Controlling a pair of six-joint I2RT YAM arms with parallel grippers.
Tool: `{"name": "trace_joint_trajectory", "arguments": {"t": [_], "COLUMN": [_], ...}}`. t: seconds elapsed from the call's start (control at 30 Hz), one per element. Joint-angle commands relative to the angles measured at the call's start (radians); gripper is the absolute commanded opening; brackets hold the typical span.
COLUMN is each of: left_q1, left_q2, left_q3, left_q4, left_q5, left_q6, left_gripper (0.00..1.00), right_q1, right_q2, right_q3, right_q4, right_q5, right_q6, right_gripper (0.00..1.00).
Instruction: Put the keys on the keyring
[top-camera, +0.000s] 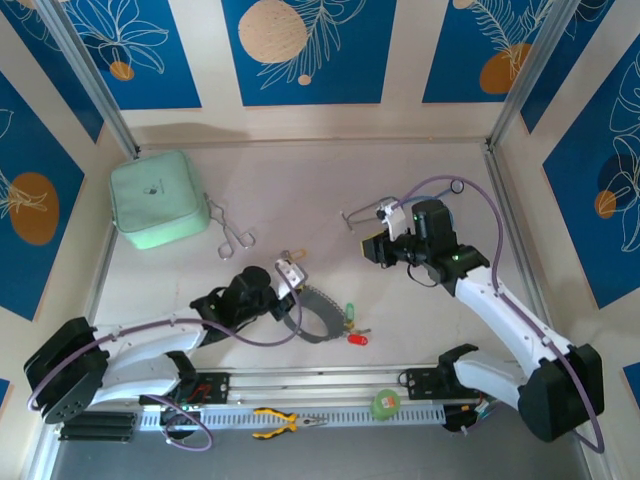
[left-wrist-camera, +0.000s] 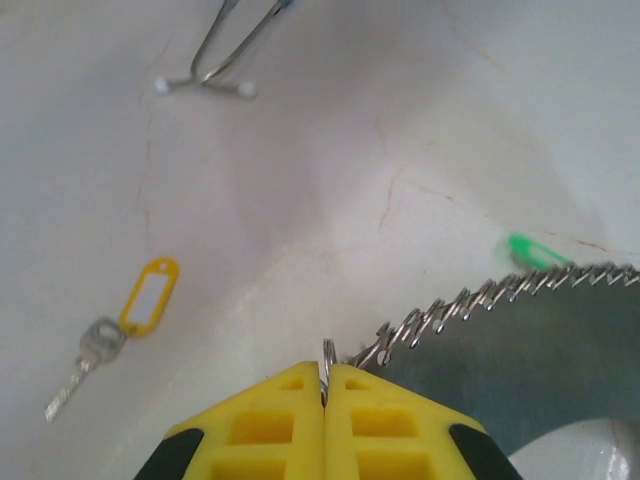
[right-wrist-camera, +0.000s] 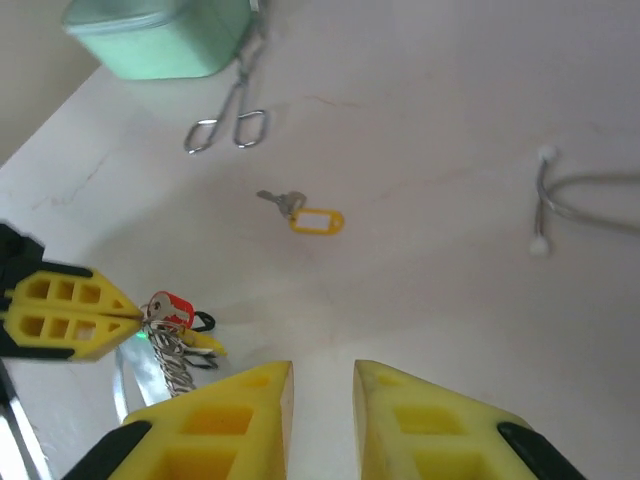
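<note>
The left gripper (left-wrist-camera: 325, 372) is closed tight on the end ring of the keyring (left-wrist-camera: 470, 300), probably to fix the loop for threading (its chain curves away over the table (left-wrist-camera: 400, 150)). The right gripper (right-wrist-camera: 322, 370) hangs open and empty. The loose yellow-tagged key (left-wrist-camera: 130, 318) lies flat near the left gripper. In the left wrist view its long axis is diagonal, with the blade pointing near-left and the tag far-right.

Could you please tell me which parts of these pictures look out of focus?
Left wrist view: keyring in the left gripper crisp, green tag and stethoscope soft. Right wrist view: right gripper blurred up close, yellow-tagged key sharper. Top view: sharp throughout, evenly lit.
</note>
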Motion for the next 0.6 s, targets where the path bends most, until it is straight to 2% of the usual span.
{"name": "trace_joint_trajectory", "arguments": {"t": [0.0,0.1,0.2,0.3,0.57], "left_q1": [0.013,0.025,0.040,0.058,0.068], "left_q2": [-0.028,-0.050,-0.072,-0.090,-0.137], "left_q3": [-0.023,-0.048,-0.075,-0.078,-0.089], "left_q4": [0.176,0.224,0.284,0.290,0.325], "left_q5": [0.091,0.156,0.239,0.320,0.447], "left_q6": [0.177,0.244,0.311,0.358,0.501], "left_gripper": [0.00,0.00,0.00,0.00,0.00], "right_q1": [0.047,0.113,0.157,0.192,0.308], "right_q2": [-0.049,-0.082,-0.082,-0.066,-0.049], "right_q3": [-0.071,-0.096,-0.082,-0.077,-0.126], "right_q4": [0.191,0.169,0.079,0.027,0.060], "right_q5": [-0.067,-0.071,-0.058,-0.062,0.022], "right_q6": [-0.250,-0.520,-0.691,-0.771,-0.866], "right_gripper": [0.23,0.23,0.23,0.23,0.22]}}
